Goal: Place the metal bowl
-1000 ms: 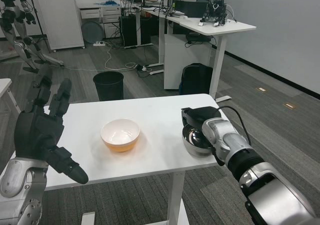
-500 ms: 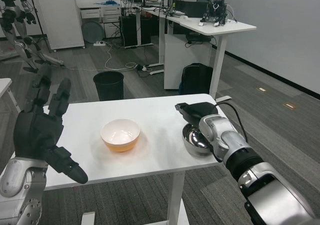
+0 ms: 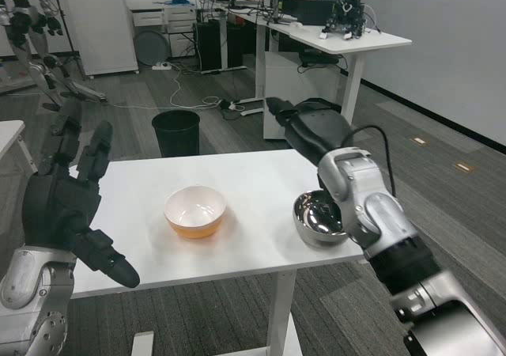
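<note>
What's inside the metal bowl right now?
The metal bowl sits on the white table near its right edge; the visible inside shows only shiny reflections, no contents. The right forearm covers its right portion, so that part cannot be checked. The right hand is raised above it.

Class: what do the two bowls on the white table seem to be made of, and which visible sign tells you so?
Metal bowl: polished metal, probably steel; its inside mirrors dark and bright patches of the room. Orange bowl: likely plastic or glazed ceramic; smooth, opaque white inside and orange outside, with no mirror reflections.
</note>
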You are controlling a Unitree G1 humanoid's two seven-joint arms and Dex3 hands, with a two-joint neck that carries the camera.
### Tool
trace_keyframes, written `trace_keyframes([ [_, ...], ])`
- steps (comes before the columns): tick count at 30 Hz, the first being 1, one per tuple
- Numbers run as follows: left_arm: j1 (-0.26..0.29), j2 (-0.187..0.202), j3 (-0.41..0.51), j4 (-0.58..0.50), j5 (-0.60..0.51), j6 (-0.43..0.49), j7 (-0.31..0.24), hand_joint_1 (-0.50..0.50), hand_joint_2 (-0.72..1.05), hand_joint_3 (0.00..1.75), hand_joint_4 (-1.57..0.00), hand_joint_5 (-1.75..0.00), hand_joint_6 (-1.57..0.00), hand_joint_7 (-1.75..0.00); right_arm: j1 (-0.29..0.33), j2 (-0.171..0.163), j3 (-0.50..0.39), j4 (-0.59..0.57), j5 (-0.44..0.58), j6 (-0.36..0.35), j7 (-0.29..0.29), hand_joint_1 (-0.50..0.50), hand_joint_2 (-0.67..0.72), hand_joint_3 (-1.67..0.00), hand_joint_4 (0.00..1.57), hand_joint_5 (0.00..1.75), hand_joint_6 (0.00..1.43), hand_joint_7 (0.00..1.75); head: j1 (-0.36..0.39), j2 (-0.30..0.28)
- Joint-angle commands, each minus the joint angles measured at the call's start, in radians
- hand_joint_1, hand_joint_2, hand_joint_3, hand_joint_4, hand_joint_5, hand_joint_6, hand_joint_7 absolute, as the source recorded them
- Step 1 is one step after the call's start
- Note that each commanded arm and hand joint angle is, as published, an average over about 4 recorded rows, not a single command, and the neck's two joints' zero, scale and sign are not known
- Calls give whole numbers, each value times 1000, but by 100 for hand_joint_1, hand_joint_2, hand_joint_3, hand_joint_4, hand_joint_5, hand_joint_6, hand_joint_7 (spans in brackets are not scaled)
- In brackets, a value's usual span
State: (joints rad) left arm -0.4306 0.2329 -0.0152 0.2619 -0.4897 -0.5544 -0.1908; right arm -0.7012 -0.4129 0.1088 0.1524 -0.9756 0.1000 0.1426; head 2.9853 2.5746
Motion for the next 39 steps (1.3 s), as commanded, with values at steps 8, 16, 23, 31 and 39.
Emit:
trace_keyframes([
  [8,-5,-1,3,0,0,-6,-1,-50,-72,7,0,-10,0,0,150,-32,-191,-78,588,-127,-135,-46,72,0,0,0,0,0,-21,19],
  [16,-3,-3,5,-1,0,-10,-1,-50,-72,2,0,-10,0,0,219,-44,-214,30,1042,-387,-181,-46,72,0,0,0,0,0,-29,46],
  [23,2,-3,11,-18,0,-12,-1,-50,-72,7,0,-10,0,0,297,-14,-249,8,1226,-553,-166,-46,72,0,0,0,0,0,-36,82],
  [31,-10,9,18,-91,14,-1,0,-50,-72,2,0,-10,0,0,313,4,-212,-44,1270,-646,-203,-46,72,0,0,0,0,0,-39,116],
  [39,-19,20,27,-146,23,11,0,-50,-72,9,0,-10,0,0,293,-2,-176,-47,1270,-651,-208,-46,72,0,0,0,0,0,-35,141],
])
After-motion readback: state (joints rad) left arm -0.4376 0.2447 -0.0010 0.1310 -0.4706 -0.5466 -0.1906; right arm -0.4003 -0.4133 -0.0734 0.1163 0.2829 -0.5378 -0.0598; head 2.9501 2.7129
